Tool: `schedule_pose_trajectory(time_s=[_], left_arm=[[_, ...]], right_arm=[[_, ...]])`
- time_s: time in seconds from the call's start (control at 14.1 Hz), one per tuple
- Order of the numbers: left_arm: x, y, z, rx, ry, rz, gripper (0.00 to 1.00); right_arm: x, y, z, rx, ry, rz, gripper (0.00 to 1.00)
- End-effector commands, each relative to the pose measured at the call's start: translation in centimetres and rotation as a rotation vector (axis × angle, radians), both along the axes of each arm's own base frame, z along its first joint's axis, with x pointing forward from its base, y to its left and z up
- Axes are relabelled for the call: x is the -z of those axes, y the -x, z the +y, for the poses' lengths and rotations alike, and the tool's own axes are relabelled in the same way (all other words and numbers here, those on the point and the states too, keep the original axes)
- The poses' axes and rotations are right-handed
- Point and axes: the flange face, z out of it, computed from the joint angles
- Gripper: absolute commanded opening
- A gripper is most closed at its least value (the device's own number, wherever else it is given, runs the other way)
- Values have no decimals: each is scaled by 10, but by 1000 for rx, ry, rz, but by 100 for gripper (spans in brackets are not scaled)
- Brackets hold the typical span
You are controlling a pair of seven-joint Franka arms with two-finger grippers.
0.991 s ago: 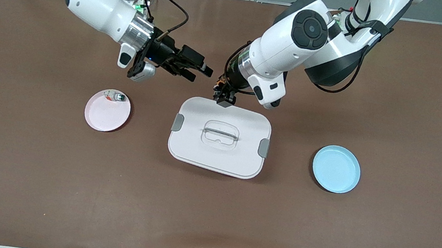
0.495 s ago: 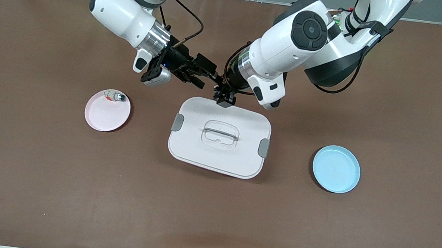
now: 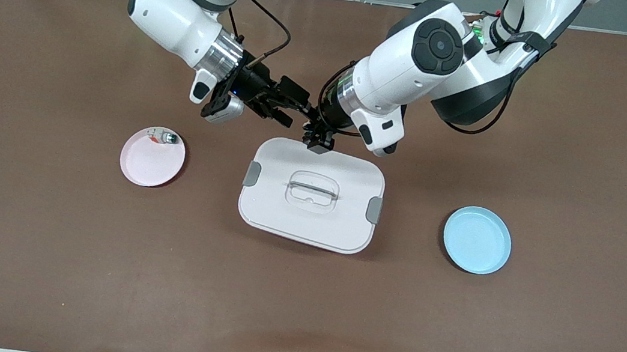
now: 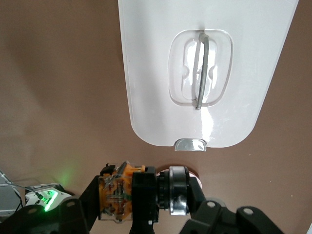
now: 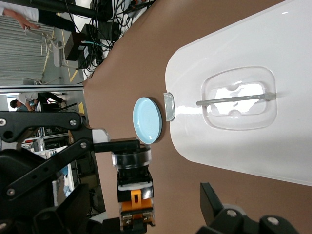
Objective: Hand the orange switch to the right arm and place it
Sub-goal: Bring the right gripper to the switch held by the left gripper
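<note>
Above the upper edge of the white lid (image 3: pixel 311 197), at upper centre of the front view, the left gripper (image 3: pixel 318 139) is holding the orange switch (image 4: pixel 127 192) with its jaws clamped on it. Just beside it, the right gripper (image 3: pixel 289 105) is hanging with its jaws spread wide around nothing, the switch (image 5: pixel 135 187) showing between its fingers (image 5: pixel 214 204). On the desk (image 3: pixel 39 237), a pink plate (image 3: pixel 148 169) at middle-left is carrying a green-faced switch (image 3: pixel 164 136), and a blue plate (image 3: pixel 477 240) is lying at middle-right
</note>
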Motion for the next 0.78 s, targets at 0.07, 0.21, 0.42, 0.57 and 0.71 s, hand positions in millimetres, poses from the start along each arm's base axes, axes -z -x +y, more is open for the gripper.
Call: schedule_pose_trajectory(time_s=[0.07,0.21,0.42,0.57,0.71], left_arm=[[-5,-2,-4,-10,7,-3,4],[-5,-2,-4,-10,7,-3,5],[-4,-2,-4,-11,7,-1,6],[-3,2,-8,-3,6,0,6],[-3,2,-9,-2,6,1,8]], right_arm=[[5,-3,17,5,-11,-13,100],[6,-2,20,2,-12,-14,69],[2,-4,20,17,-22,0,0],[1,-3,22,17,-24,3,0],[0,-3,22,16,-25,0,0]])
